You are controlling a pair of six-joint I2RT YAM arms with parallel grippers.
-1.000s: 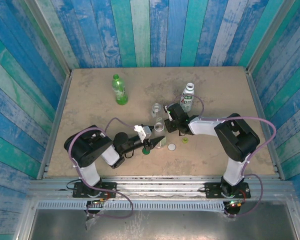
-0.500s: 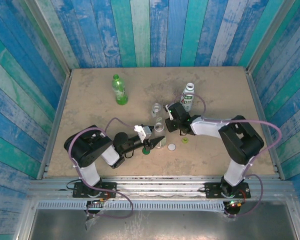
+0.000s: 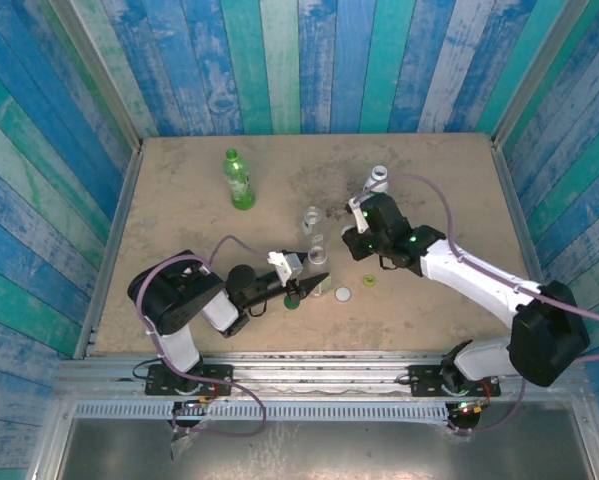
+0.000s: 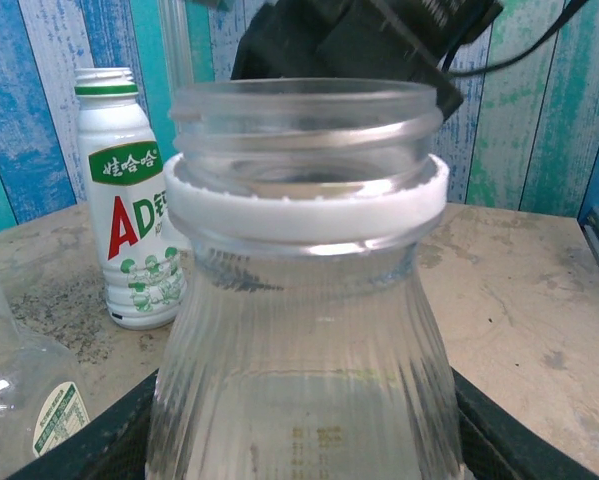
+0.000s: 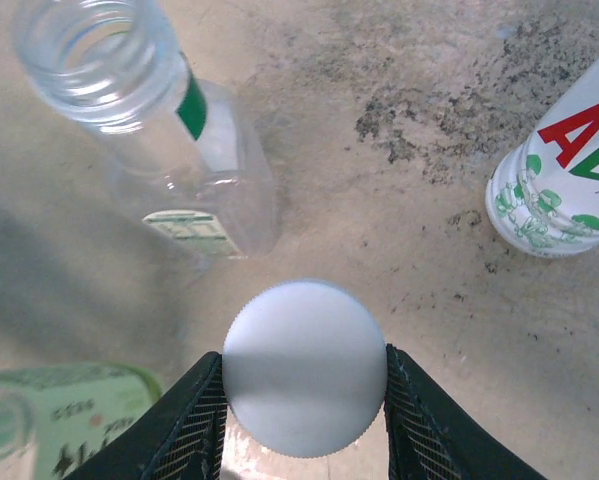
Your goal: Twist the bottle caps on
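Right wrist view: the right gripper (image 5: 304, 362) is closed down to the width of a white cap (image 5: 304, 372). I see the cap pinched by its rim between both fingers (image 5: 205, 420), flat top toward the camera. Ahead of the fingertips and to their left stands an open clear bottle (image 5: 129, 70), its foot blurred. Far to their right, the white labelled bottle (image 5: 554, 170) is cut off by the frame edge. Beside the left finger a greenish bottle (image 5: 59, 415) is blurred and cropped, and I cannot tell which bottle it is.

Left wrist view: the left gripper is narrowed onto the held clear bottle (image 4: 299, 300), which is uncapped. Only dark finger edges (image 4: 89, 445) show at either side of its body, so the contact itself is hidden.

Top external view: at the left gripper (image 3: 309, 288) the held bottle is hard to make out. A dark green cap (image 3: 291, 301) lies just beside the fingers, and a loose white cap (image 3: 343, 294) lies just past their tips. A yellow-green cap (image 3: 369, 281) lies near the right gripper. The right arm (image 3: 459, 275) covers most of the white labelled bottle.
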